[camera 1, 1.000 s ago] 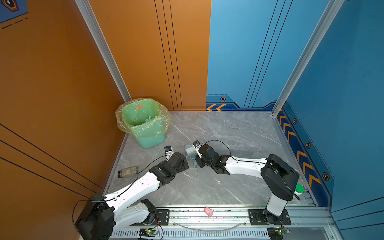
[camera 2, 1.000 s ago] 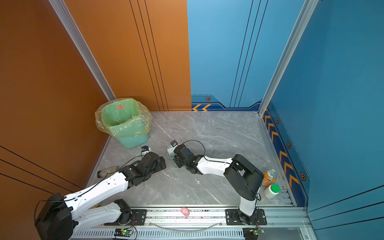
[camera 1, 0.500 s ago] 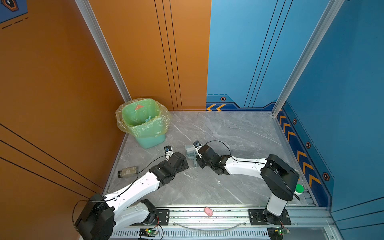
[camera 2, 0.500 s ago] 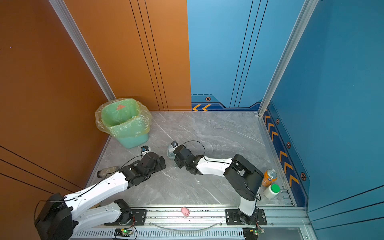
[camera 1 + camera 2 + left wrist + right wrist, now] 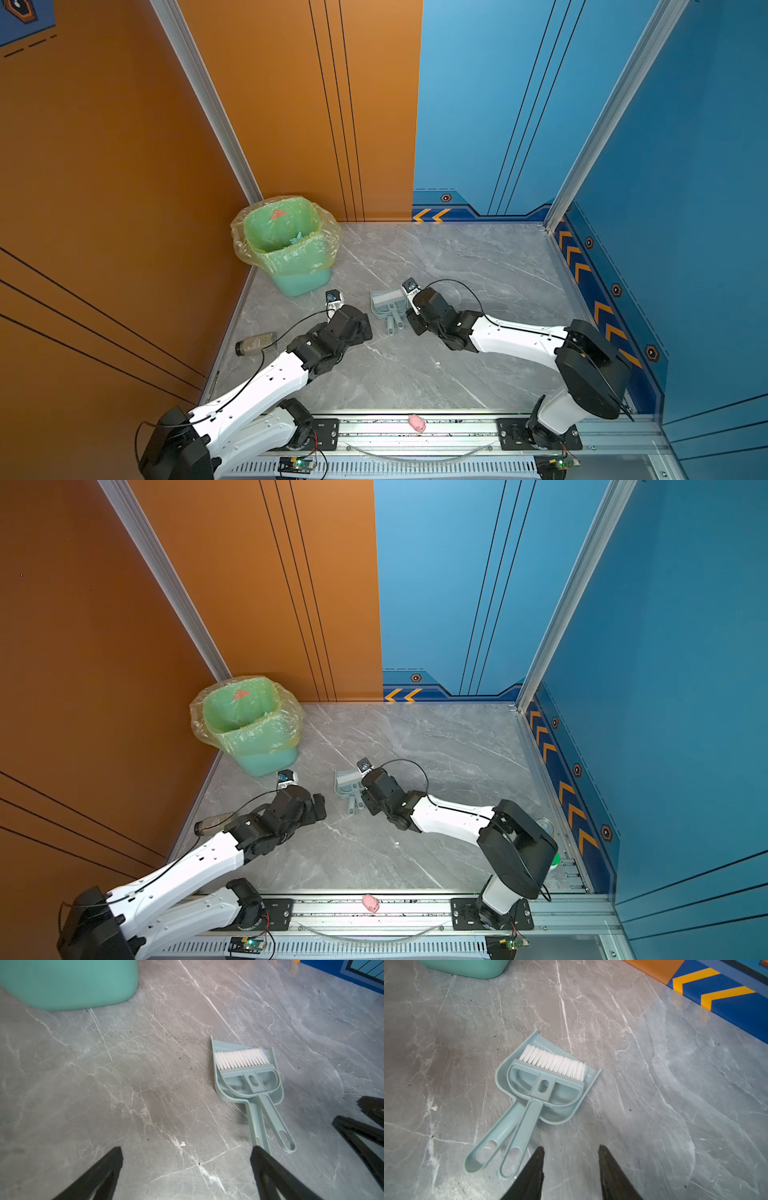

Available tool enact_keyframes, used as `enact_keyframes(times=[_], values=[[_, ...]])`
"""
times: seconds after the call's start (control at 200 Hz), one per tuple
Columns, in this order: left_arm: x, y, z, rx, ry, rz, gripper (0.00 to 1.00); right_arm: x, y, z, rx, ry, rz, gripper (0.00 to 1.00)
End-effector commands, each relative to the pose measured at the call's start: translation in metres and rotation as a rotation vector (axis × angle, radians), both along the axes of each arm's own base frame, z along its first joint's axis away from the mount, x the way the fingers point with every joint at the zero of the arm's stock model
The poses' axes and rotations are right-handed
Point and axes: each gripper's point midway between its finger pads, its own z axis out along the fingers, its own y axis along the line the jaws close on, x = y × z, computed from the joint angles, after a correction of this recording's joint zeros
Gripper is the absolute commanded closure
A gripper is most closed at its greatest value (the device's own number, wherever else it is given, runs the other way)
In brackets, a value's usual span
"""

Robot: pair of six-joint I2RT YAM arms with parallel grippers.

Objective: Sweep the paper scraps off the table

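The only paper scraps I see lie inside the green bin (image 5: 286, 249): an orange one (image 5: 277, 214) and a light blue one (image 5: 296, 238). A few tiny flecks show on the grey marble table (image 5: 457, 270). A grey-blue dustpan (image 5: 560, 1113) lies flat on the table, with the white-bristled brush (image 5: 550, 1068) resting in it. My right gripper (image 5: 571, 1147) is open and empty, just beside the two handles (image 5: 508, 1132). My left gripper (image 5: 186, 1149) stands wide open over bare table, one fingertip (image 5: 256, 1152) near the dustpan handle's end.
A brown bottle (image 5: 255, 344) lies by the table's left edge. A pink pig toy (image 5: 417, 423) sits on the front rail. A can (image 5: 544, 825) and a green cap (image 5: 555, 859) show at the right edge. A tiny white fleck (image 5: 182, 1143) lies near the left gripper.
The right gripper's jaws have spread apart and it has drawn back slightly from the brush and dustpan handles. The left arm has moved slightly.
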Motion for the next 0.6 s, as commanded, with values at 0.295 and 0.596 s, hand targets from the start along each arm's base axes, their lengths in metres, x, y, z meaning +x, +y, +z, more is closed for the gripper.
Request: enact_keyframes(times=[0.295,0.596], values=[[-0.011,0.030,0.004,0.053,-0.101,0.037,0.02,-0.011,-0.078,0.014,0.050,0.031,-0.129,0.46],[-0.013,0.045,0.015,0.177,-0.182,0.008,0.02,-0.013,-0.136,0.026,0.151,0.032,-0.233,0.38]])
